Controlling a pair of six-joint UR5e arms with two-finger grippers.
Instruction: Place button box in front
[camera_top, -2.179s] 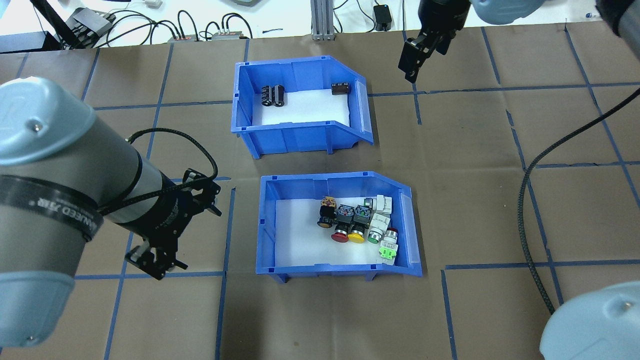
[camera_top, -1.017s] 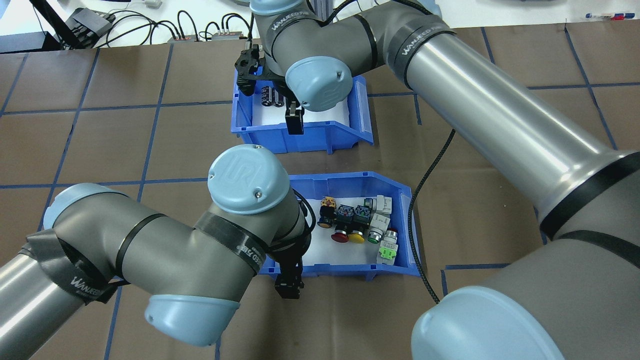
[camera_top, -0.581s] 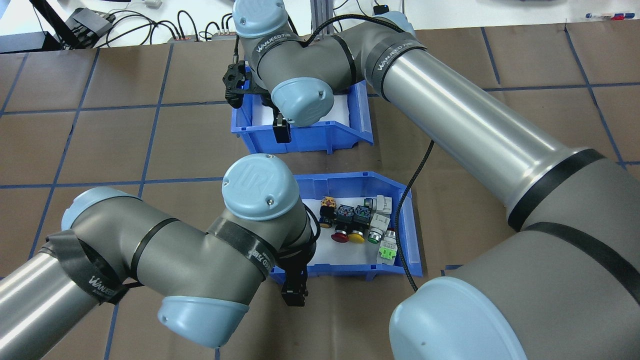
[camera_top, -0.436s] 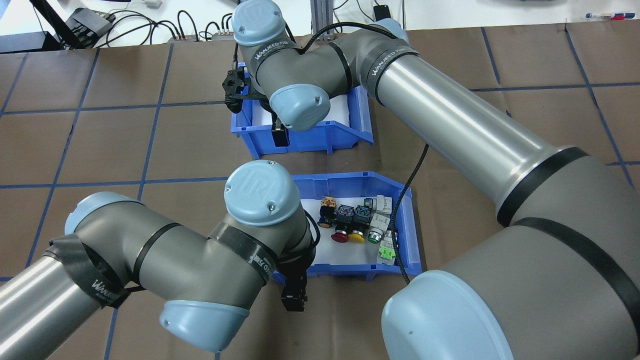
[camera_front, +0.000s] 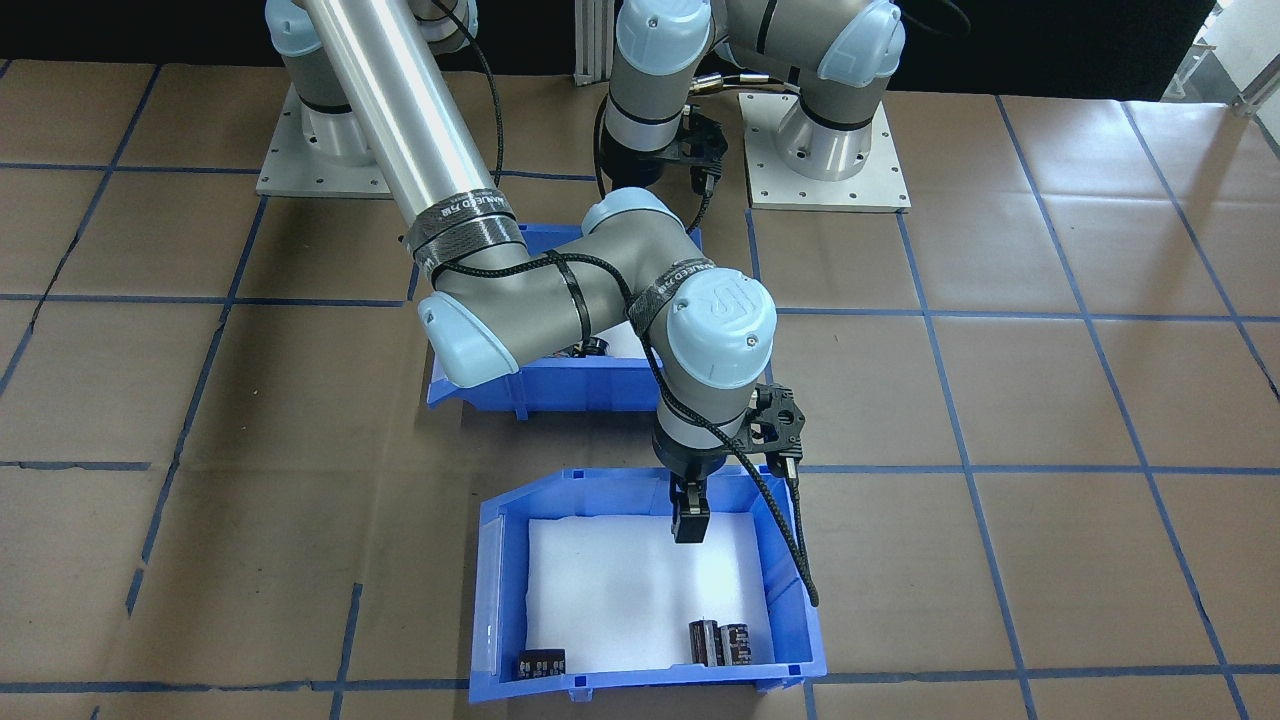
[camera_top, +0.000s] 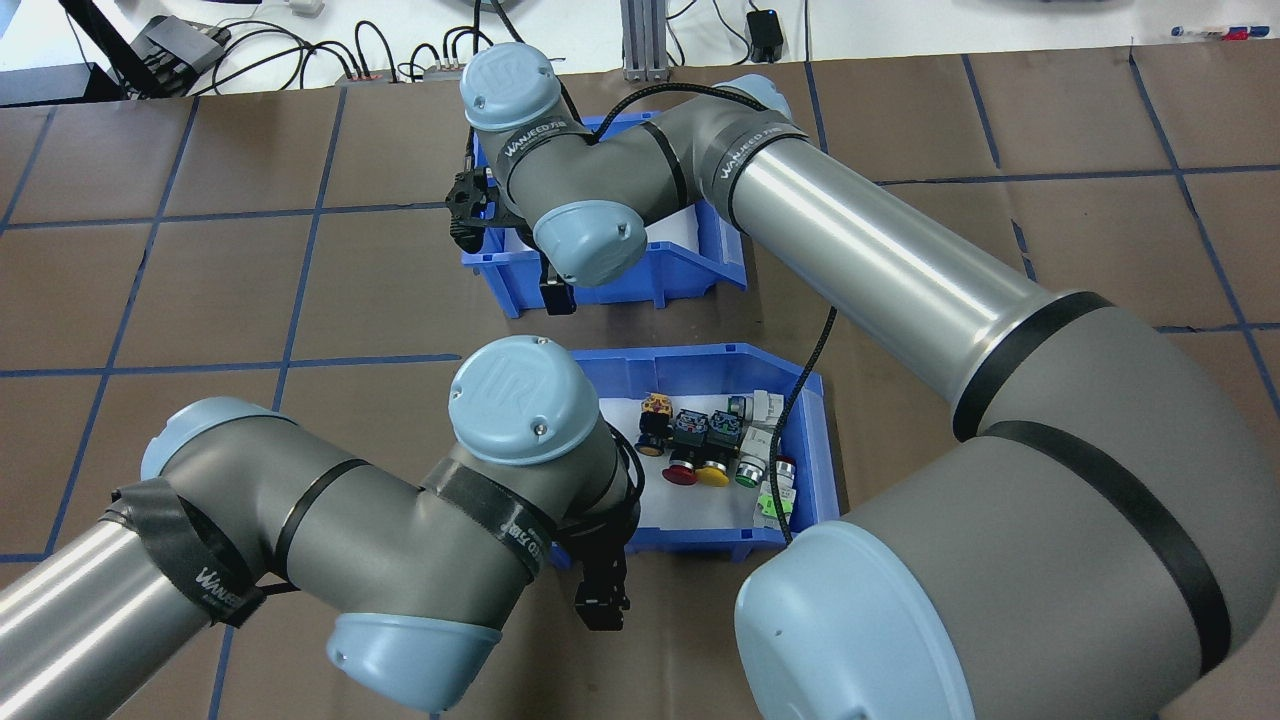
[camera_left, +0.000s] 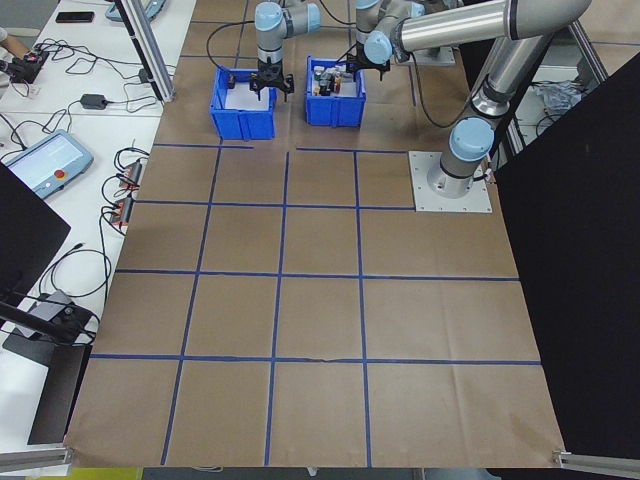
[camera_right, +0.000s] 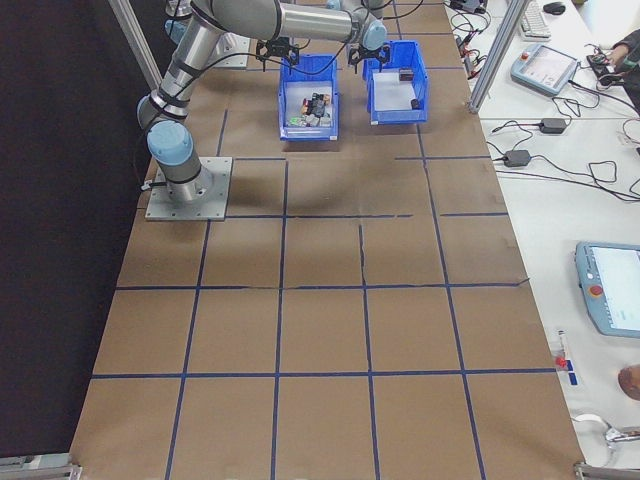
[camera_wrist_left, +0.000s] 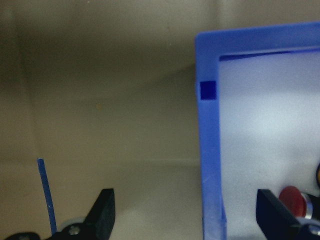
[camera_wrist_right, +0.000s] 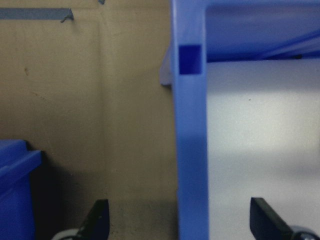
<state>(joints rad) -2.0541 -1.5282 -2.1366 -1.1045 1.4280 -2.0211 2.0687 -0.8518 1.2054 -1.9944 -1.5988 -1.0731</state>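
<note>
My left gripper (camera_wrist_left: 182, 212) is spread wide and straddles the wall of the button box (camera_wrist_left: 210, 150), one finger outside over the paper, the other inside above the white foam beside a red button (camera_wrist_left: 295, 197). Nothing is pinched yet. My right gripper (camera_wrist_right: 177, 220) is likewise spread, astride the wall of the other bin (camera_wrist_right: 190, 140), one finger on each side.

From overhead, the button box (camera_top: 810, 420) sits nearer my base, its switches clustered toward the sloped end, and the other bin (camera_top: 700, 265) lies beyond it, farther from my base. The two bins are close together but apart.

As I judge it, the task is barely begun: both grasps are lined up, neither has closed, and neither bin looks lifted. Clamping, lifting and swapping positions all remain.
</note>
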